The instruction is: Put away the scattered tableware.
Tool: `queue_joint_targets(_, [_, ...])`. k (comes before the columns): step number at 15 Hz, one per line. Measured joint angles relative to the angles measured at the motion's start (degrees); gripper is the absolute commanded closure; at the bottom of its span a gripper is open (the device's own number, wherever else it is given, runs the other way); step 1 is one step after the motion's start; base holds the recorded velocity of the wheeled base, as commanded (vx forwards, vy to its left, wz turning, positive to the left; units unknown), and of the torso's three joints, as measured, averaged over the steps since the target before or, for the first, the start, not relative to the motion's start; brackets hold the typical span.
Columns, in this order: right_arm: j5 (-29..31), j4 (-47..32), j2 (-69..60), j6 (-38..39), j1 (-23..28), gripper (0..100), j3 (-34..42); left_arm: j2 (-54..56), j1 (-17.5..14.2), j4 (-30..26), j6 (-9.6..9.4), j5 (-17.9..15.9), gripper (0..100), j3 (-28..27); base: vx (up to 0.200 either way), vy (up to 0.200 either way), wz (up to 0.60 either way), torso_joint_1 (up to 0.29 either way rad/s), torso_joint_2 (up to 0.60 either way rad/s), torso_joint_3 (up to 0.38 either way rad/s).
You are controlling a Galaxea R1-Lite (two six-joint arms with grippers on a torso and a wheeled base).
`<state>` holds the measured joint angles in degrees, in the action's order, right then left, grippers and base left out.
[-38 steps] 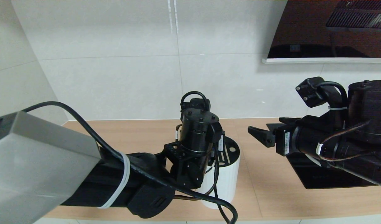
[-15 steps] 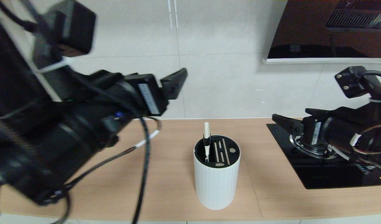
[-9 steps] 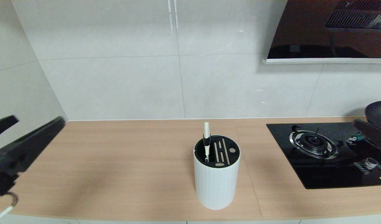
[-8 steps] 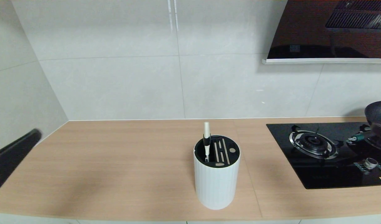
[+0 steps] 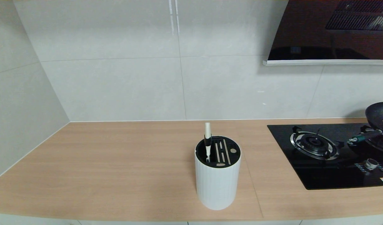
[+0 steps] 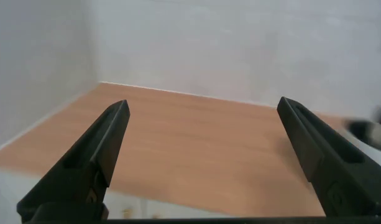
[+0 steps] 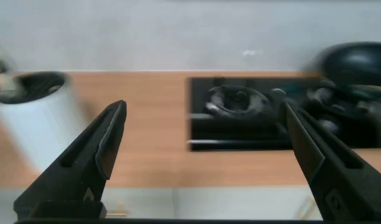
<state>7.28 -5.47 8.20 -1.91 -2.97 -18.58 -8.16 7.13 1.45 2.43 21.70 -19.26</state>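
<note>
grey tiled wall [image 5: 116, 78] | wooden countertop [image 5: 116, 175] | black gas hob [image 5: 316, 173] | range hood [image 5: 313, 28]

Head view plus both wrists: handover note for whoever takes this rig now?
Left hand: open, holding nothing, facing the wooden counter from its front edge.
Right hand: open, holding nothing, facing the holder and the stove.
Things: the white ribbed holder stands upright on the counter, left of the stove. One utensil with a white and black handle stands upright in a slot on its left side.
Done: that utensil is stowed.
Left: probably only a check for stray tableware beyond these views.
</note>
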Motion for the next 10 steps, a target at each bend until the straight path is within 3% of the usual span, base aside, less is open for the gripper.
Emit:
queue_joint_targets(2, [-0.93,0.04,-4.02,-0.05,2.6,0,3.34,3.58,-4.24,-0.06,-0.79,-1.23,0,1.73,0.0,0.0,0.0,0.0,0.0,0.0])
queue_joint_targets(4, [-1.15,0.39,-6.36,-0.05,3.24,0,5.22,6.31,-6.28,-0.23,-0.54,-1.04,0,5.23,0.0,0.0,0.0,0.0,0.0,0.0])
queue_joint_targets(7, [-2.33,0.96,-7.68,-1.45,3.35,0,9.85,7.89,-6.92,0.24,-0.62,-3.15,0,11.36,0.0,0.0,0.0,0.0,0.0,0.0])
queue_joint_targets(10, [-4.16,9.81,-8.07,-2.86,3.3,0,16.21,8.18,-7.06,0.35,-1.15,-9.01,0,17.09,0.0,0.0,0.0,0.0,0.0,0.0])
